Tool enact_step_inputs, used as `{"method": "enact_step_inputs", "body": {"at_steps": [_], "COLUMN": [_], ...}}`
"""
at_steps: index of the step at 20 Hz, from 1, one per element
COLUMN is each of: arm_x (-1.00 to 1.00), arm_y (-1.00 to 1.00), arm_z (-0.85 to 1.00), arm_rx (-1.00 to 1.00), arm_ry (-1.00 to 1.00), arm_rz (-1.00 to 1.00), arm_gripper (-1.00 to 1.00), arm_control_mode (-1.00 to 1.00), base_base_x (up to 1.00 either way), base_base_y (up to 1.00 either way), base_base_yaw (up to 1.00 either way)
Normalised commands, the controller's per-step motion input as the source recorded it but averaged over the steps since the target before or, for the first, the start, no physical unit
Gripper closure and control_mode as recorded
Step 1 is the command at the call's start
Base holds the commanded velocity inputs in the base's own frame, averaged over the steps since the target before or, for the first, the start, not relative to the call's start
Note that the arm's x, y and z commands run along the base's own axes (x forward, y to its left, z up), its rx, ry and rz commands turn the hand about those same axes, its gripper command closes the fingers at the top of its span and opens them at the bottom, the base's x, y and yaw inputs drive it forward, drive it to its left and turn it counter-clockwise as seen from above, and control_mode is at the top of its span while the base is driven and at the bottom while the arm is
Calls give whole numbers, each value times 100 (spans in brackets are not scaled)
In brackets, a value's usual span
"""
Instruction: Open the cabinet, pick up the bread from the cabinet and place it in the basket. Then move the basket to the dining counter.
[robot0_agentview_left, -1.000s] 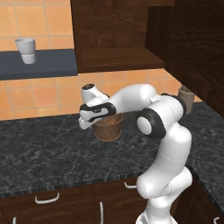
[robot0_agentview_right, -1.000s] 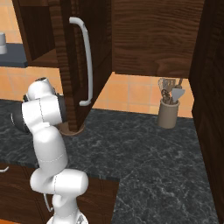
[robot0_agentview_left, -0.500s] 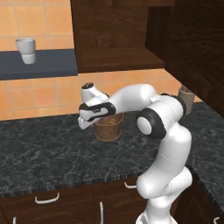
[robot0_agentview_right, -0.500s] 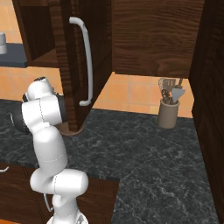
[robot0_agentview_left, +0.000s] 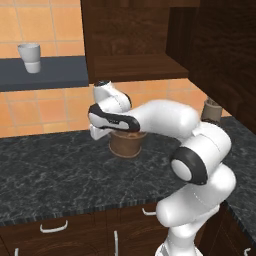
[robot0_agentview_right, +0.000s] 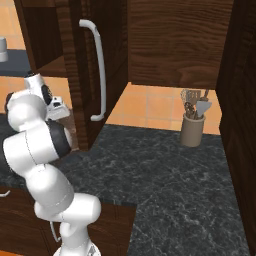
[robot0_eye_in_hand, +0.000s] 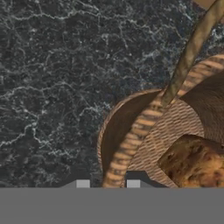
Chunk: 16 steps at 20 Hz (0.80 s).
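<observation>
Pincer (robot0_eye_in_hand: 107, 183) clamped on basket (robot0_eye_in_hand: 131, 135) rim, bread (robot0_eye_in_hand: 192, 162) inside

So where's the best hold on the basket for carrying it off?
Probably the rim of the basket, pinched from above. It stands upright on the black worktop with its mouth open, bread inside, and the gripper is already shut on the rim beside the thin handle.

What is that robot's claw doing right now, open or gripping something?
Gripper: shut on the rim of the small round brown woven basket, with the tan-brown bread lump lying inside it.
</observation>
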Motion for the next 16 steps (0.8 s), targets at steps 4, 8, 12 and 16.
{"method": "enact_step_inputs", "body": {"at_steps": [4, 8, 12, 16], "arm_x": [-62, -50, -43, -72], "arm_y": [-38, -59, -68, -44], "arm_z": [49, 32, 13, 25], "arm_rx": [-2, -6, -8, -1], "arm_ry": [8, 1, 0, 0], "arm_rz": [-8, 0, 0, 0], "arm_gripper": [100, 100, 100, 100], "arm_control_mode": [-100, -100, -100, -100], "base_base_x": [0, 0, 0, 0], "base_base_y": [0, 0, 0, 0], "base_base_yaw": [0, 0, 0, 0]}}
